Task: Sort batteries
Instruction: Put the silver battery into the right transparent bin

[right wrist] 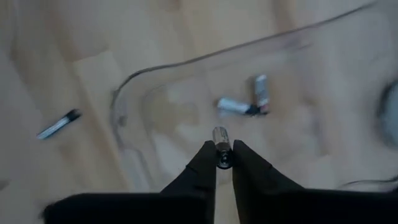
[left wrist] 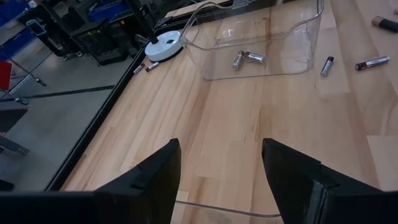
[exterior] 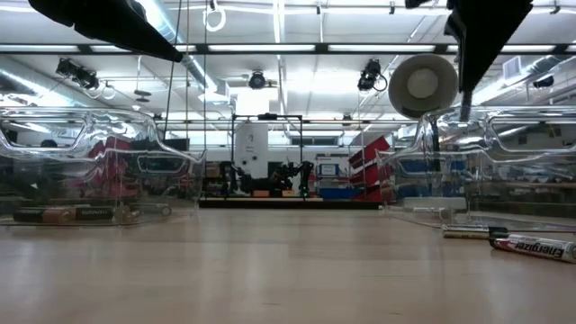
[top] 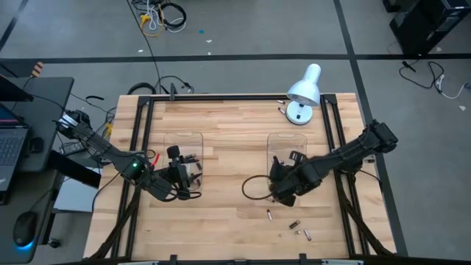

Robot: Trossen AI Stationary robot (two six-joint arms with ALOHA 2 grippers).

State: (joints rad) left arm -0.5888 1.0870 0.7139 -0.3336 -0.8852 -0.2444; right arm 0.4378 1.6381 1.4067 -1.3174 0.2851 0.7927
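Wooden table, two clear trays (right fingers pinching one battery, left wide open)

The table is light wooden planks inside a black frame. Two clear trays sit on it, one left, one right. A white lamp stands near the far right corner. Loose batteries lie on the wood near the right front.
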